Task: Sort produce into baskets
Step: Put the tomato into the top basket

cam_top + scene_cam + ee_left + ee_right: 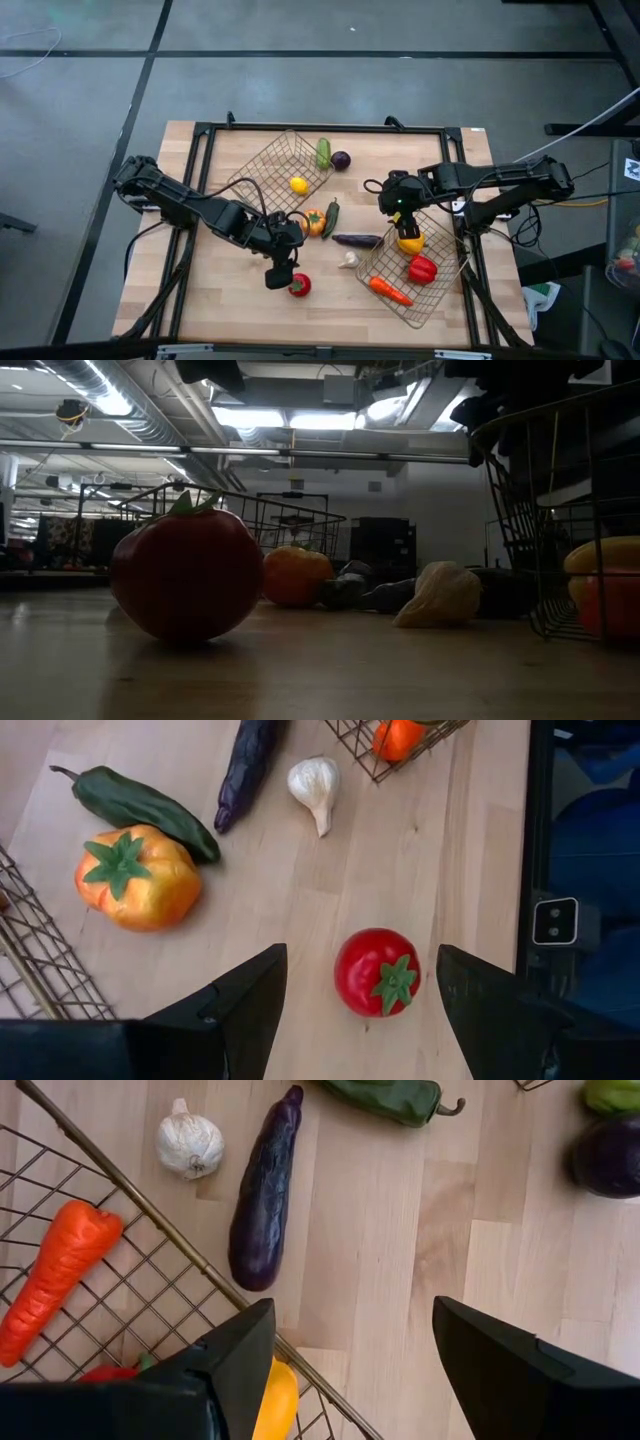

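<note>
Fingers of the left gripper (360, 1010) are partly open well above a glossy round tomato (377, 972) at lower centre, not touching. Right gripper (355, 1370), equally spread, holds nothing above the wire-mesh basket (150, 1220) rim.

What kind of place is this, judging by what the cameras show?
Probably a robotics lab or workshop in an industrial hall. The wooden table stands on bare grey concrete, the low view shows exposed ceiling ducts and strip lights, and cables trail beside the right arm.
</note>
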{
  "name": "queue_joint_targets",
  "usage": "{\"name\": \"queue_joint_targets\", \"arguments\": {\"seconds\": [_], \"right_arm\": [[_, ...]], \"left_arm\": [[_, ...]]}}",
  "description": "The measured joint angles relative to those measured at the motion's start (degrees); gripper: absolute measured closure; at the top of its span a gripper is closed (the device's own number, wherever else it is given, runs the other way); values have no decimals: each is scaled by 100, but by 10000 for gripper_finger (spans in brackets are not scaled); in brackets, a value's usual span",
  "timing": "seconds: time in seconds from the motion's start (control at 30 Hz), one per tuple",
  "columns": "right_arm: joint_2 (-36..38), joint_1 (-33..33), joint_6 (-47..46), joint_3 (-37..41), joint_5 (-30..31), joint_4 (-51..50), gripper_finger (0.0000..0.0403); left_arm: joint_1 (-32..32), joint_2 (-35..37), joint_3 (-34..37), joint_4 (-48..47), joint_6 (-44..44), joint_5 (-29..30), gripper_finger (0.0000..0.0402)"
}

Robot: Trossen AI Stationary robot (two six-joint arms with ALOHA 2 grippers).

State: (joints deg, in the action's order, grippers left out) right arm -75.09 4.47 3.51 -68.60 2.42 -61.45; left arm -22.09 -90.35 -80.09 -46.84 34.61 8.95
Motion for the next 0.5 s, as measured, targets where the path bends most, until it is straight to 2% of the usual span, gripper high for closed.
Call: {"name": "queue_joint_targets", "arguments": {"seconds": [0.5], "right_arm": [[0,0,0,0,0,0,134]], "left_arm": [[0,2,0,133,175,-90,150]]}}
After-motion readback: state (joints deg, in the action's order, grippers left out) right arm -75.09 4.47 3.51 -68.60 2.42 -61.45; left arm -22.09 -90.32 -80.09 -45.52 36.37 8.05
